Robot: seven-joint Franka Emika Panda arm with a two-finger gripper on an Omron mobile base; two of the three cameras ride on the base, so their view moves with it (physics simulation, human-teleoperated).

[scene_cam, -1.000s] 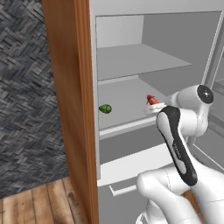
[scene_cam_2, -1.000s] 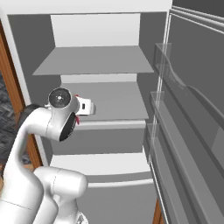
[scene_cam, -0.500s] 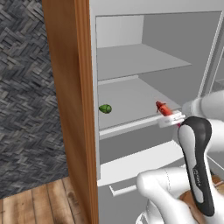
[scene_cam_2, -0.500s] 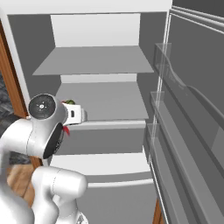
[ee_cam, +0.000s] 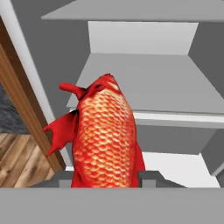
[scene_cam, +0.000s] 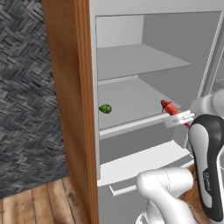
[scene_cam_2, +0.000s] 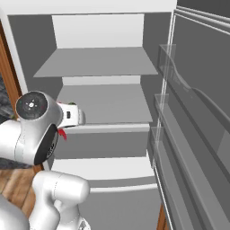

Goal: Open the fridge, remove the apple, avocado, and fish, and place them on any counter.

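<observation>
- The fish point(ee_cam: 104, 135) is held in the pincer point(ee_cam: 109, 181); in the hand view its red-orange scaled body rises from between the two dark fingertips point(ee_cam: 148, 177), which are closed on its lower end.
- Its long axis is seen to run along the pincer's reach, with one end pointing away from the hand toward the fridge point(scene_cam_2: 108, 31) interior and the other end hidden between the tips. A fin sticks out to one side.
- In the left base view the fish point(scene_cam: 169, 108) appears just at the front edge of the middle shelf point(scene_cam: 131, 124), slanting from upper left to lower right, at the tip of the pincer point(scene_cam: 178, 119).
- In the right base view a sliver of red fish point(scene_cam_2: 62, 134) is seen beneath the white hand.
- The avocado point(scene_cam: 105, 108) lies on that middle shelf, well apart from the fish, toward the wood panel point(scene_cam: 70, 100).
- The step in hand is judged to be the removal of the fish from the open fridge.
- The next move calls for the fish to be drawn clear of the shelf edge and door, then carried to a counter and released; the avocado remains to be fetched.
</observation>
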